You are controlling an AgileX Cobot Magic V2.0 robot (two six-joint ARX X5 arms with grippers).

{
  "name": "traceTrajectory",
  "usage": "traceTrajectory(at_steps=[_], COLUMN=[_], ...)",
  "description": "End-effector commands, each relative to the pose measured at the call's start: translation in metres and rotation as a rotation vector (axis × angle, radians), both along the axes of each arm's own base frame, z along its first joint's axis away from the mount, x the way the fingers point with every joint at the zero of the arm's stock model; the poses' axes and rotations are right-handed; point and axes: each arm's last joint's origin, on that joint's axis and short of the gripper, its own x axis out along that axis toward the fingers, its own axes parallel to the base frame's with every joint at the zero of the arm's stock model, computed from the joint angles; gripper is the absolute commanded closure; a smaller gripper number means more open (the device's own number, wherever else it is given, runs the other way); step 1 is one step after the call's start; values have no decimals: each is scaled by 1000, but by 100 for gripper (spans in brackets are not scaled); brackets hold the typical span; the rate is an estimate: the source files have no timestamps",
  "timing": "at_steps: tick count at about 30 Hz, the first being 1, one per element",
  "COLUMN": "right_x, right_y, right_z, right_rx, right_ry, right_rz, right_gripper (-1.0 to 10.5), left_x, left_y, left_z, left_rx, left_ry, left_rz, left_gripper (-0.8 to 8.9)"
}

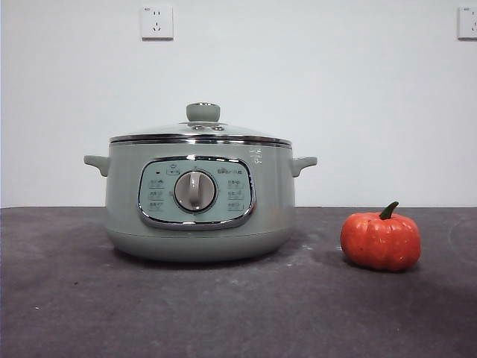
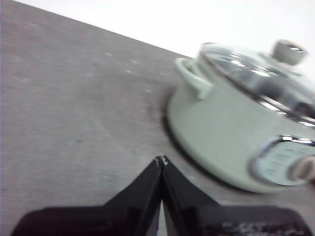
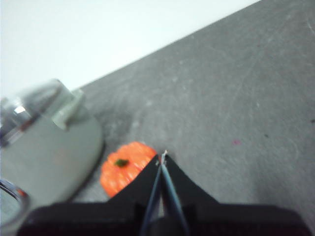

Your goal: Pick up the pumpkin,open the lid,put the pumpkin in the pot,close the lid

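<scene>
Left wrist view: left gripper [image 2: 161, 160] up off the grey table [image 2: 74, 123], black jaws pressed tip to tip, nothing between them. Just beyond the tips, the pot [image 2: 221, 137], sage-green and round, one small side handle [image 2: 193, 77] turned toward this gripper. Seated on the pot's rim, the lid [image 2: 256, 73], glass dome with chrome edge and green knob [image 2: 289, 51]. At the pot's front, part of the chrome-framed control panel [image 2: 283, 164], blurred.

Right wrist view: right gripper [image 3: 162, 158] likewise above the table, jaws closed to a thin line, gripping nothing. Close by the tips, the pumpkin [image 3: 125, 167], orange with a dark stem, resting on the table beside the pot's base, apart from the pot wall by a narrow strip of table. On the pot's near side, another small handle [image 3: 69, 110]; glass of the lid blurred above it.

Front view: neither gripper visible. Pot upright on the table, lid closed on top, knob centred, silver dial [image 1: 195, 191] in the middle of the panel. Pumpkin upright on the table beside the pot, on the side of the handle [image 1: 303, 163] nearest it, not touching the pot, stem curving upward. Behind the pot, a white wall [image 1: 358, 97] with two sockets [image 1: 156, 22], one above the pot, one [image 1: 467, 22] at the wall's far edge past the pumpkin.
</scene>
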Motion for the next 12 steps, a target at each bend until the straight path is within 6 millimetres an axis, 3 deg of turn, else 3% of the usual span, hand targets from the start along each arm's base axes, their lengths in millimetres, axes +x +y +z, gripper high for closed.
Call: traceTrajectory(at_steps=[1, 12], right_x=[-2, -5], right_y=[1, 6], right_z=[17, 80], right_rx=[40, -32], right_ry=[-34, 70], right_rz=[25, 225], right_gripper=[958, 958], left_x=[-3, -12], left_y=[-1, -5], left_z=[14, 76], left_rx=[-23, 19], left_ry=[-29, 3], left_rz=[-38, -150], left_gripper=[821, 822])
